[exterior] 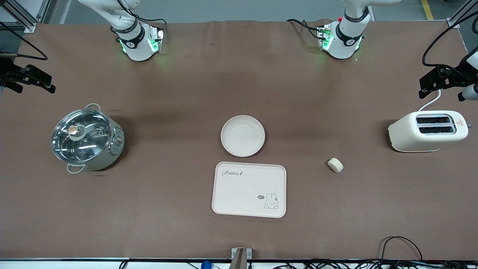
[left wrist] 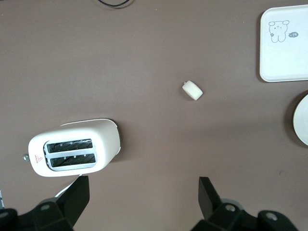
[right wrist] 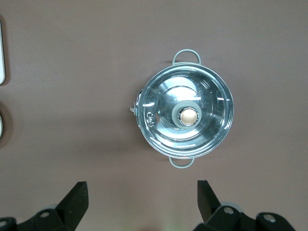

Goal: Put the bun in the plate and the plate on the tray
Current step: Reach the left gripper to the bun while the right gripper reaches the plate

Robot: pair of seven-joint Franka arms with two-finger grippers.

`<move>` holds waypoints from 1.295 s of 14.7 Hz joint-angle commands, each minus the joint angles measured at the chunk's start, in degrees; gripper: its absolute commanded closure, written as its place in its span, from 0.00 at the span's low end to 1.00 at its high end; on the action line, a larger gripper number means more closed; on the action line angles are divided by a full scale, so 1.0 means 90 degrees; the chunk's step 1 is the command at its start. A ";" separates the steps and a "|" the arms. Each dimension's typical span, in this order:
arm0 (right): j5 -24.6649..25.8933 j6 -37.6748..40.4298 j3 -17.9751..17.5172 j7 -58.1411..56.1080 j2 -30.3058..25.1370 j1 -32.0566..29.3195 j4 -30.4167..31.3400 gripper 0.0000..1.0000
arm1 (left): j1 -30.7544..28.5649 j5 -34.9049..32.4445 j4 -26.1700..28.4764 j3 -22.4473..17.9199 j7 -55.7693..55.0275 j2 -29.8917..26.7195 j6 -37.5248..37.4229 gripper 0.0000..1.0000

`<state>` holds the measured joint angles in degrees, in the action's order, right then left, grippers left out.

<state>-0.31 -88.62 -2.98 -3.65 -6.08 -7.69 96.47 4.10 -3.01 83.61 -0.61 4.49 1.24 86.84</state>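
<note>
The bun [exterior: 335, 165] lies on the bare table, toward the left arm's end, apart from the plate and tray. The plate [exterior: 242, 135] sits empty mid-table. The tray [exterior: 249, 189] lies just nearer the front camera than the plate, with nothing on it. My left gripper [left wrist: 143, 185] is open and empty, high over the table beside the toaster; the left wrist view shows the bun [left wrist: 192, 90], the tray [left wrist: 286, 43] and the plate's edge [left wrist: 302, 125]. My right gripper [right wrist: 143, 188] is open and empty, high over the table beside the pot.
A cream toaster [exterior: 427, 131] with a white cord stands at the left arm's end, also in the left wrist view [left wrist: 72, 149]. A lidded steel pot [exterior: 86, 139] stands at the right arm's end, also in the right wrist view [right wrist: 185, 115]. Cables lie along the table's front edge.
</note>
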 commanded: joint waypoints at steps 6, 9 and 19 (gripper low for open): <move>-0.0950 -0.0308 -0.0059 0.0442 0.0255 0.0054 0.0023 0.00 | 0.0090 0.0061 0.0425 0.0008 -0.0019 0.0144 -0.0235 0.00; -0.0981 -0.0805 -0.0079 0.1351 0.1026 0.0764 0.0033 0.00 | 0.0218 0.0187 0.1029 0.0164 -0.0176 0.0837 0.0756 0.00; -0.2051 -0.4298 -0.0079 0.2250 0.2414 0.2670 0.1660 0.00 | 0.0198 0.0559 0.2310 0.0487 -0.0059 0.3288 0.5484 0.00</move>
<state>-14.03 -119.85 -4.20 15.42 17.67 14.17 103.05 5.96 1.29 102.68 3.38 3.25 29.27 130.46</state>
